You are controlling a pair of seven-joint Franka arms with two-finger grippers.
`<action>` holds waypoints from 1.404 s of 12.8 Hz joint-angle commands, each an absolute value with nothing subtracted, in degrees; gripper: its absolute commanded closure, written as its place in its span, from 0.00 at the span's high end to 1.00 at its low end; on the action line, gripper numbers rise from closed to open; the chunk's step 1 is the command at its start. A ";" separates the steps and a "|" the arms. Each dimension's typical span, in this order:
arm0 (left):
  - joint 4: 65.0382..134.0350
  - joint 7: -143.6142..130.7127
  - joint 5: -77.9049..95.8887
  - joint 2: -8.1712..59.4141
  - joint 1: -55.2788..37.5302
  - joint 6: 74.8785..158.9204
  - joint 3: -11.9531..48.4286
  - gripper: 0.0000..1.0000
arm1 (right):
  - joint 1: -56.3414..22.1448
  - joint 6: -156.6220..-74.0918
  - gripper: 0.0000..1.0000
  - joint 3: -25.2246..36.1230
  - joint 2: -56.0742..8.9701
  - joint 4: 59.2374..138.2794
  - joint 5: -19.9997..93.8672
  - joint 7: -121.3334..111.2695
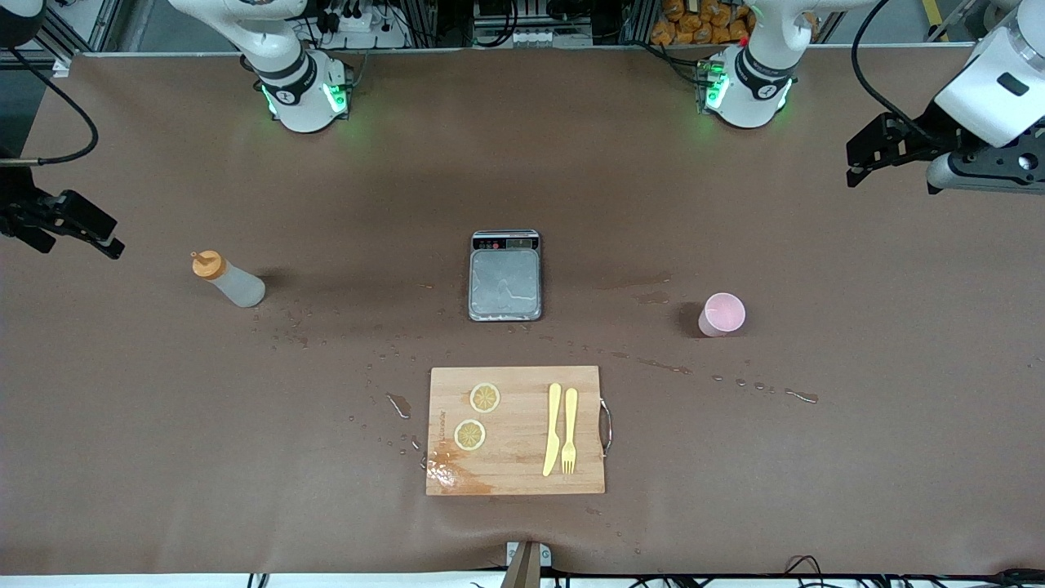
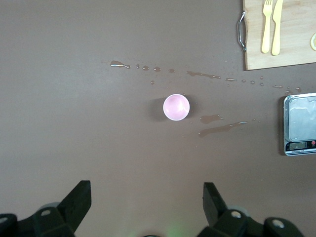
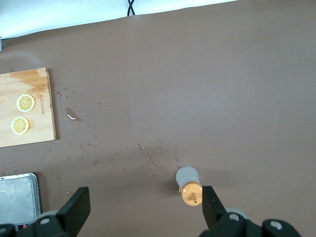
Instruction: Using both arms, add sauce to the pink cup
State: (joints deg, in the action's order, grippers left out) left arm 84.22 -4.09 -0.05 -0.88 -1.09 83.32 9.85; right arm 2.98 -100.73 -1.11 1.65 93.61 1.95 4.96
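Note:
The sauce bottle, whitish with an orange cap, stands upright toward the right arm's end of the table. In the right wrist view it sits below, close to one finger. The pink cup stands upright and looks empty toward the left arm's end; it also shows in the left wrist view. My right gripper hangs open and empty over the table's right-arm end. My left gripper hangs open and empty over the left-arm end, high above the table beside the cup.
A grey scale lies mid-table between bottle and cup. Nearer the front camera is a wooden board with two lemon slices, a yellow knife and a fork. Wet drops and streaks dot the brown cover.

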 commanded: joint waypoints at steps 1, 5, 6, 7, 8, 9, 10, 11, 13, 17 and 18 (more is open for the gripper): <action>84.46 -4.75 0.61 -0.79 -0.62 83.41 10.02 1.00 | 2.72 -100.46 1.00 -0.61 0.18 92.55 0.88 5.27; 87.79 -4.31 0.97 -0.88 -0.26 85.42 9.93 1.00 | 3.16 -100.20 1.00 -0.44 -0.09 92.64 0.88 5.89; 89.11 -4.31 0.97 -0.97 -0.26 86.65 9.93 1.00 | 3.34 -100.20 1.00 -0.44 -0.09 92.64 0.88 5.89; 90.08 -4.31 0.97 -0.88 -0.26 87.44 9.93 1.00 | 4.04 -100.11 1.00 -0.44 -0.09 92.64 0.97 6.15; 91.31 -4.31 0.97 -0.88 -0.35 88.84 9.93 1.00 | 4.74 -99.06 1.00 -0.44 -0.09 92.64 1.05 6.24; 93.49 -4.31 0.97 -0.88 -0.26 91.12 9.93 1.00 | 5.27 -97.23 1.00 -0.44 -0.09 92.64 1.14 6.24; 96.13 -4.22 0.97 -0.88 -0.26 93.75 9.93 1.00 | 6.14 -96.16 1.00 -0.44 -0.09 92.72 1.75 6.24; 98.94 -4.04 0.97 -0.88 -0.26 96.48 9.93 1.00 | 6.76 -95.37 1.00 -0.53 -0.17 92.81 1.93 6.68; 105.17 -3.78 0.88 -0.88 -0.26 103.15 9.93 1.00 | 7.55 -93.27 1.00 -0.53 -0.52 92.99 2.02 8.08; 111.53 -3.69 0.88 2.27 -0.35 112.75 9.93 1.00 | 13.61 -90.44 1.00 -0.44 -2.37 92.99 7.72 12.64; 111.53 -3.69 0.88 4.11 -0.53 114.07 9.93 1.00 | 14.41 -90.09 1.00 -0.44 -2.90 92.99 8.08 14.14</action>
State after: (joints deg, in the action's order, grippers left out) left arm 110.91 -4.11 -0.05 2.07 -0.81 111.38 9.68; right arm 12.18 -91.28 0.23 -1.88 93.73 6.16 10.75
